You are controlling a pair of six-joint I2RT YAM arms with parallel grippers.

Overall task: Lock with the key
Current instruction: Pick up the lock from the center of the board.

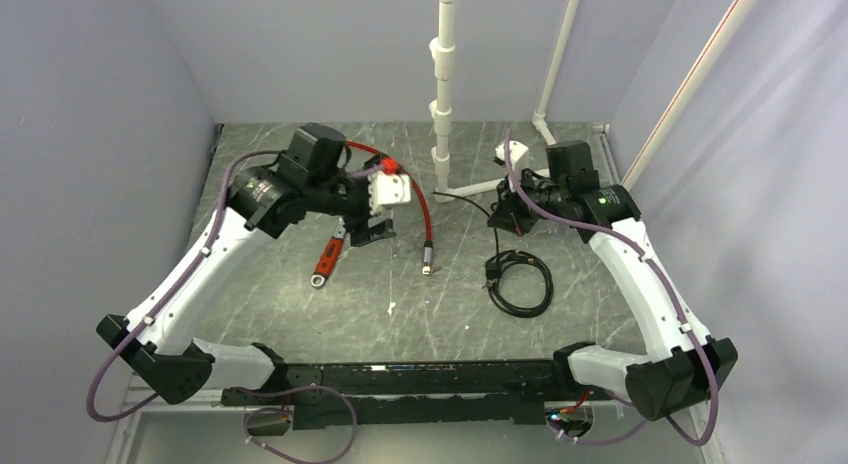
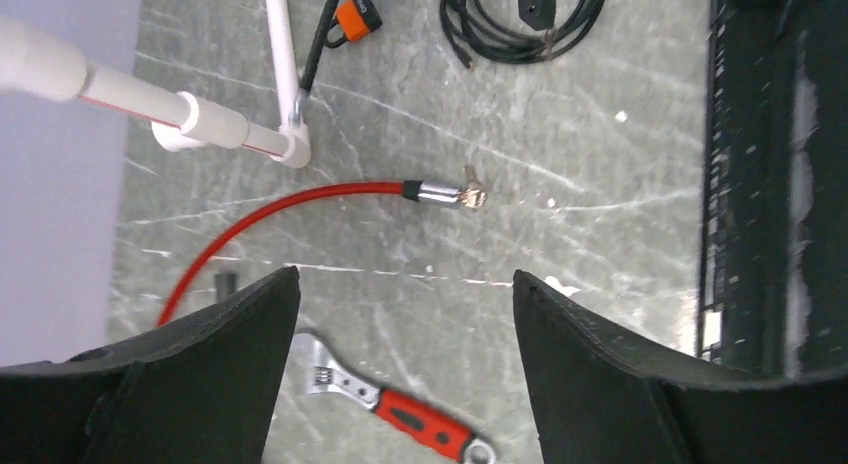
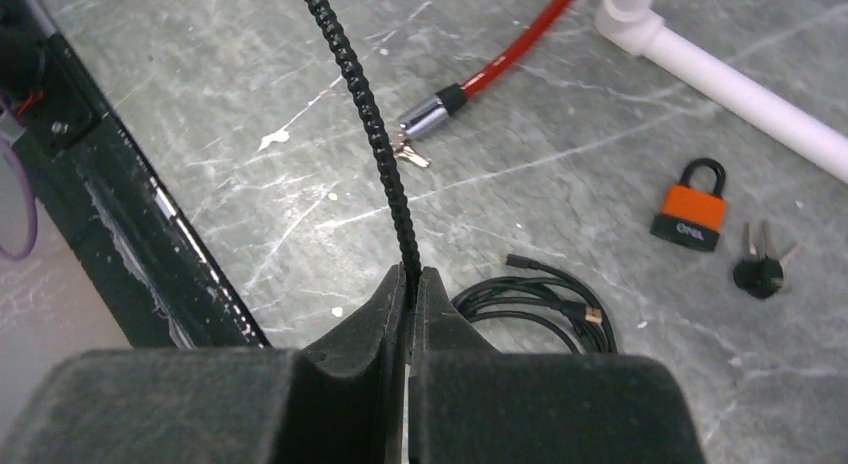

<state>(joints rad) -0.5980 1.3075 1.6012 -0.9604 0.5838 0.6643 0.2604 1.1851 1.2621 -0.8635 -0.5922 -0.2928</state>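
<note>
Right wrist view: orange padlock (image 3: 692,209) with a pair of black-headed keys (image 3: 760,272) just beside it, both near the foot bar of the white PVC pipe stand (image 1: 443,104). Same view shows the right gripper (image 3: 411,274) clenched tight on a black cord (image 3: 360,94), which runs out the top of the frame. No key head in it.

Top view shows where the cord goes: down from that gripper to the cord's lock head, a small dark blocky piece near the pipe stand, right of it and toward the arms, at the rim of the coiled black cable (image 3: 540,304). Can't tell if it hangs or rests.

Left wrist view: left gripper (image 2: 405,279) with fingers spread wide, nothing between them. It shows the red cable (image 2: 300,196) with its metal end and the red-handled wrench (image 2: 410,416) clearly, both left of the pipe stand, the wrench further off.

Table (image 1: 400,324) is grey-green marble look, scratched. Pale grey walls (image 1: 100,134) on three sides. Black rail (image 1: 420,379) along the near edge.

Both arms reach forward with wrists turned inward toward the pipe stand, left one high over the wrench.
</note>
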